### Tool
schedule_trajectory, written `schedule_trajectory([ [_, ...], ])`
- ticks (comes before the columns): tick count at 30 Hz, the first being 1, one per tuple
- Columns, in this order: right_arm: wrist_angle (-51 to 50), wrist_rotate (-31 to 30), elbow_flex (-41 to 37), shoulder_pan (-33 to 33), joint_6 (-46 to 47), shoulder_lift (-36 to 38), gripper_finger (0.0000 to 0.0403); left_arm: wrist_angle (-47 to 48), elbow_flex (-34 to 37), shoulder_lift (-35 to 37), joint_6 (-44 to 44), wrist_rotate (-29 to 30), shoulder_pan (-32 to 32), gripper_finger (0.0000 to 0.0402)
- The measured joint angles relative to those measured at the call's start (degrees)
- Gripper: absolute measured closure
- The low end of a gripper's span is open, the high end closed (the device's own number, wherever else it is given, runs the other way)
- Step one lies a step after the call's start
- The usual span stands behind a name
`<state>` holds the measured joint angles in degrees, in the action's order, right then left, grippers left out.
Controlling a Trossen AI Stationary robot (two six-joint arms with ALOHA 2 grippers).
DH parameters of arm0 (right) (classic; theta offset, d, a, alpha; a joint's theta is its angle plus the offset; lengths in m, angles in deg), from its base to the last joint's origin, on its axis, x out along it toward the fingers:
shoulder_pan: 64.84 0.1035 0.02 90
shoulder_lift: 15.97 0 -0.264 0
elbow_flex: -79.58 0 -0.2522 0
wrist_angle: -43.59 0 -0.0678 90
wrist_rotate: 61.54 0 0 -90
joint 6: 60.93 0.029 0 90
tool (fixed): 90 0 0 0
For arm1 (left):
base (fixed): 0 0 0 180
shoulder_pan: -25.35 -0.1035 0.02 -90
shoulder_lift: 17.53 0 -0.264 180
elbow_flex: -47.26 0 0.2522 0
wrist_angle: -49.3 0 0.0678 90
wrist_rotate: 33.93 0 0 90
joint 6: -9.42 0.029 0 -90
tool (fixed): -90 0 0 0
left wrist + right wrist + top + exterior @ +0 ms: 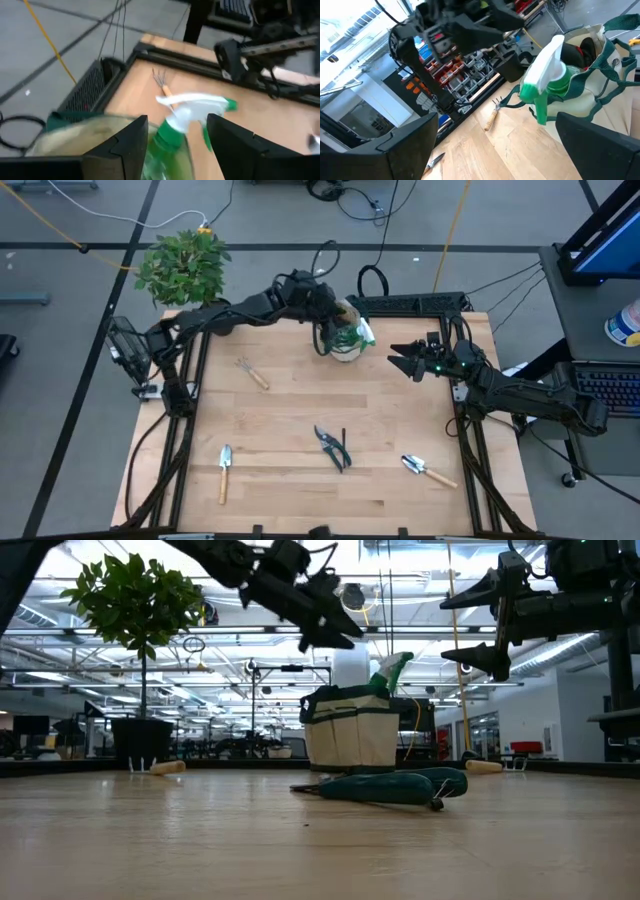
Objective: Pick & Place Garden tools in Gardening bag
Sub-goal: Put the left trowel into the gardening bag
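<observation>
Big open lab with concrete floor and shelving behind, and everything sits on a pale wood-plank worktop point(330, 415) with a dark frame around it. The gardening bag point(343, 340) stands near the far edge, about the middle, with the spray bottle point(392, 670) already standing in it, white trigger head poking out of the mouth. The left end effector point(322, 308) hangs right over the bag mouth, fingers spread either side of the bottle head and not gripping it, so it looks let go. The right end effector point(408, 362) hovers just beside the bag toward the right edge, jaws wide open and empty. Out on the wood: a small fork point(252, 373) left of centre, a trowel point(224, 472) near the front-left corner, pruning shears point(333, 447) at the middle front, and another trowel point(427, 470) toward the front-right. My guess on handling: the trowels and fork are light and stiff, smooth round wooden handles on thin metal heads, so pinch across the handle near the middle; the blade would be slippery and flat. The shears are probably the heaviest and awkwardly shaped, dark, with two splayed handles, so I'd take one handle or squeeze near the pivot. The bag is soft beige fabric with green trim, floppy, and could tip or fold if a tool snags its rim.
</observation>
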<state>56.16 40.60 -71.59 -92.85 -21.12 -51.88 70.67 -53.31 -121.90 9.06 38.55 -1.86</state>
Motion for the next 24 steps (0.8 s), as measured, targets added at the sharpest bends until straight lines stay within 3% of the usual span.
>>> schedule_trajectory([
  [8,0.01,0.0,0.0,0.0,0.02,0.0,0.0009,32.04,-0.02,11.08,-2.19,2.45,6.85,0.0188],
  [16,0.0,0.0,0.02,-0.01,0.0,0.0,0.0009,56.99,-0.02,16.49,-15.52,13.01,18.11,0.0188],
  [24,0.02,0.0,0.02,0.0,0.0,0.0,0.0009,76.43,-0.02,16.03,-33.27,16.82,30.8,0.0188],
])
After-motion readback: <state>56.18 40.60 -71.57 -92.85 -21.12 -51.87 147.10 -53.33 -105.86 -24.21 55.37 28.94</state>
